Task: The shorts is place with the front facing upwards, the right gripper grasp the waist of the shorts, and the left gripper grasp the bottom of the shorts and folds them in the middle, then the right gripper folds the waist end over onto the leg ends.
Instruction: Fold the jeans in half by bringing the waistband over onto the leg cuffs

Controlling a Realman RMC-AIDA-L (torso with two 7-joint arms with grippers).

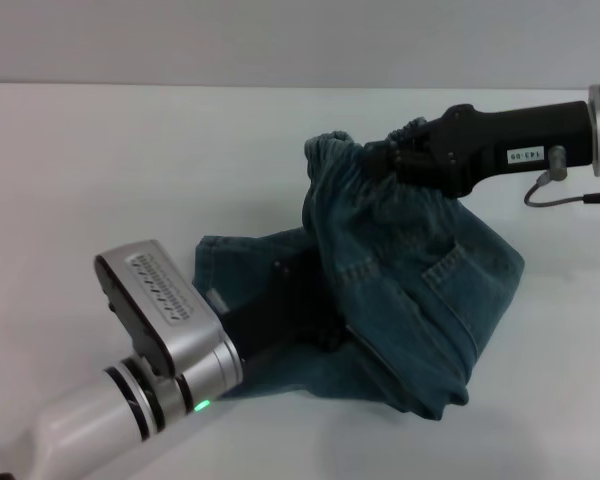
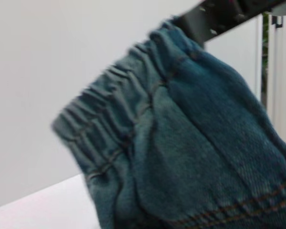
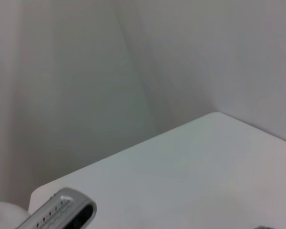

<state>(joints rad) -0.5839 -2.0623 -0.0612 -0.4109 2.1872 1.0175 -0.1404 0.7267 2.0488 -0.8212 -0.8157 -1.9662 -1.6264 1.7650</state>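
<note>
Blue denim shorts (image 1: pixel 420 280) lie bunched on the white table (image 1: pixel 100 170). Their ruffled elastic waist (image 1: pixel 345 160) is lifted off the table, and my right gripper (image 1: pixel 392 155), coming in from the right, is shut on it. In the left wrist view the raised waist (image 2: pixel 109 119) fills the middle, with the right gripper (image 2: pixel 205 19) behind it. My left gripper (image 1: pixel 285 300) reaches in from the lower left, low over the flat part of the shorts. Its tip is buried under the draped denim. The leg ends are covered by cloth and the claw.
The left arm's silver wrist block (image 1: pixel 160 300) lies at the lower left and also shows in the right wrist view as a silver wrist block (image 3: pixel 57 217). A black cable (image 1: pixel 570 198) hangs from the right arm. A grey wall stands behind the table's far edge.
</note>
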